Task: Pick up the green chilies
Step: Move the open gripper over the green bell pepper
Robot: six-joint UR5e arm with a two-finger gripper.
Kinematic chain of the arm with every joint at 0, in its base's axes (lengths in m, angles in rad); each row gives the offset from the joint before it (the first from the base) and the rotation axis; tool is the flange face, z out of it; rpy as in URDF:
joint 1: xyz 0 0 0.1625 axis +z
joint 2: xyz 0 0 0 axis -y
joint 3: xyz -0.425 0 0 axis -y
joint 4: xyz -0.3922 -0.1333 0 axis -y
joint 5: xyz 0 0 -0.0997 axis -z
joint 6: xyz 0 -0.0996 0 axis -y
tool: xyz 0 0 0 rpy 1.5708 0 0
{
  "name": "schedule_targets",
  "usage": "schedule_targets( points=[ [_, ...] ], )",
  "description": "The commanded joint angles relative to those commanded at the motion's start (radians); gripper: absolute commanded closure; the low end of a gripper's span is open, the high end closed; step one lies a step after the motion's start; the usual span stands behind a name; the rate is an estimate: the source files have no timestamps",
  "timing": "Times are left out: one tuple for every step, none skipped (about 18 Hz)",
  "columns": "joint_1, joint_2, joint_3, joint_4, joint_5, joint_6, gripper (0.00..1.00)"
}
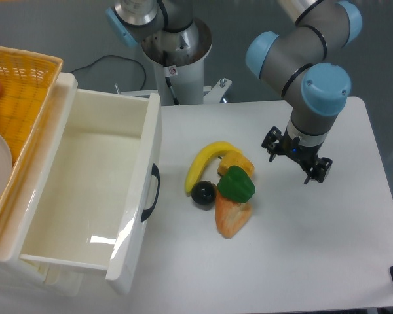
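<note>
The green chilies are one glossy bright green chunky toy pepper in the middle of the white table. It lies in a small pile, near a yellow banana and touching a yellow-orange chunk, a black ball and an orange carrot-like piece. My gripper hangs to the right of the pile, apart from the pepper, with its two fingers spread and nothing between them.
A white open drawer with a dark handle stands at the left. A woven yellow basket with a plate sits at the far left. The robot base stands at the back.
</note>
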Motion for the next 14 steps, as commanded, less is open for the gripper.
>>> schedule_targets(
  points=[
    [0.000, 0.000, 0.000, 0.000, 0.000, 0.000, 0.00],
    [0.000, 0.000, 0.000, -0.002, -0.005, -0.002, 0.00],
    [0.000, 0.000, 0.000, -0.002, -0.009, -0.002, 0.00],
    [-0.002, 0.003, -0.003, -0.002, -0.006, -0.003, 0.00],
    [-0.003, 0.005, -0.014, -0.002, 0.000, -0.012, 0.00],
    [-0.005, 0.003, -0.029, 0.005, 0.002, -0.012, 0.00],
    [-0.003, 0.006, -0.047, 0.012, 0.002, -0.017, 0.00],
    [-0.005, 0.008, -0.063, 0.015, 0.005, -0.023, 0.00],
    [-0.002, 0.009, -0.072, 0.015, 0.003, -0.026, 0.00],
    [0.003, 0.009, -0.078, 0.017, 0.000, -0.026, 0.00],
    [0.008, 0.012, -0.089, 0.014, 0.005, -0.035, 0.00],
    [0.009, 0.017, -0.098, 0.014, 0.003, -0.058, 0.00],
    [0.020, 0.020, -0.113, 0.014, -0.001, -0.077, 0.00],
    [0.037, 0.029, -0.127, 0.014, -0.006, -0.083, 0.00]
  ],
)
